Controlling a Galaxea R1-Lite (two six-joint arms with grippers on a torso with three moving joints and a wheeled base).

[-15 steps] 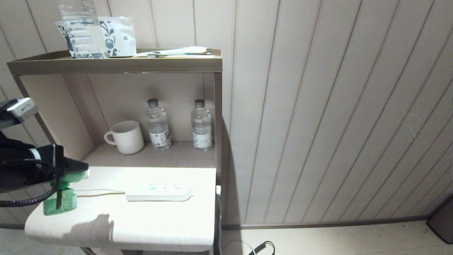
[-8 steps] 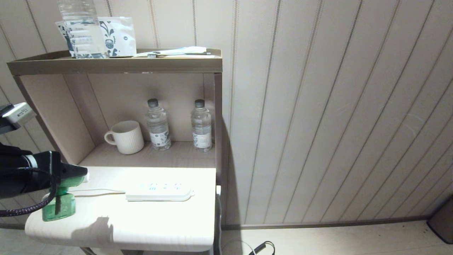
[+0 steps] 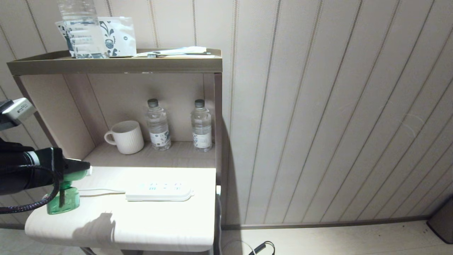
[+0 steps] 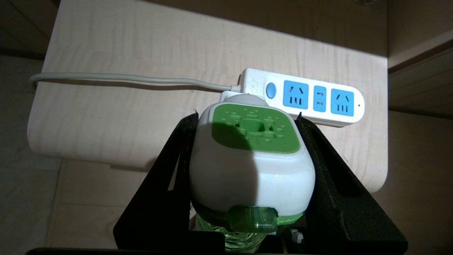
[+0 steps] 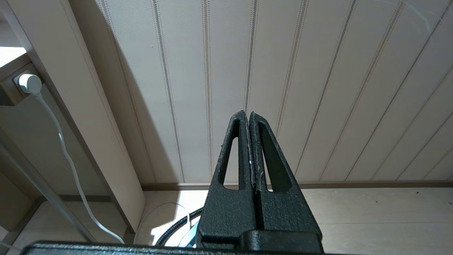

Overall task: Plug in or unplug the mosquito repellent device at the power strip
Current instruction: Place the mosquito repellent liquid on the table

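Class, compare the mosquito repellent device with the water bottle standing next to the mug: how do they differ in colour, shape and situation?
The mosquito repellent device is translucent green with a wide white cap; the water bottle is clear with a small dark cap and a label. The device is short and squat; the bottle is tall and slim. The device is clamped in the left gripper over the table's left end; the bottle stands free on the shelf beside the mug. Both are see-through containers, upright.

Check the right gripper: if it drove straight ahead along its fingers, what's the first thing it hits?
Most likely the panelled wall. The right gripper is shut, empty, and points at bare panelling above the skirting; nothing shows between them, though depth is hard to judge.
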